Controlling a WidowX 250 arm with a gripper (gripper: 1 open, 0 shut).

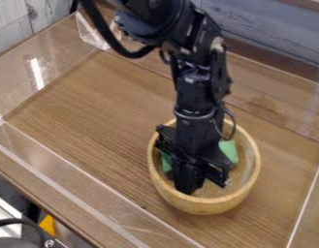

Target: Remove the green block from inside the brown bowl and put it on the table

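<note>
A black robot arm (188, 68) reaches down from the top of the picture into the brown bowl (181, 197). The bowl is round and made of light wood, and it sits on the table (97, 116) near the front right side. The table is brown with wood lines, and it has low clear walls (71, 199) around its edges.

The fingers (192, 176) point almost straight down and sit low inside the bowl. They are shut tight together. They are dark and crowded, so I cannot tell if they are pinching anything.

The green block (227, 154) is in the bowl. A bright green piece of it shows on the right side of the arm, close to the bowl's inner wall, and another small piece shows on the left of the fingers. The arm hides the rest of it. The block looks like it is just beside the fingers, but I cannot tell if they touch it.
</note>
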